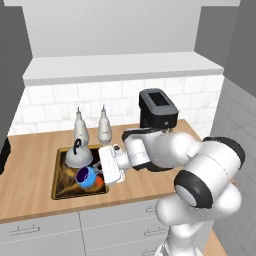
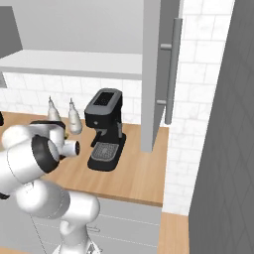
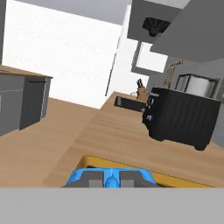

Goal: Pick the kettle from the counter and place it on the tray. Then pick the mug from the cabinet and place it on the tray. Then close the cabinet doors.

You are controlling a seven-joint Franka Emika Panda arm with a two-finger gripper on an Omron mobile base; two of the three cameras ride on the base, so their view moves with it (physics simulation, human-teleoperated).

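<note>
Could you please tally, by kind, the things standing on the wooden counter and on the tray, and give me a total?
Kettle: 1, on the tray
Mug: 1, blue, on the tray by the gripper
Bottles: 2, behind the tray
Tray: 1
Coffee machine: 1
Black toaster: 1
Knife block: 1
Total: at least 8

— What do we see of the arm (image 1: 200, 170)?
— We see glossy white rounded shells, with black rings at the joints.
— And the hand (image 1: 111, 166)?
— We see a flat white block behind a white wrist, and dark grey fingertips (image 3: 94, 178).
</note>
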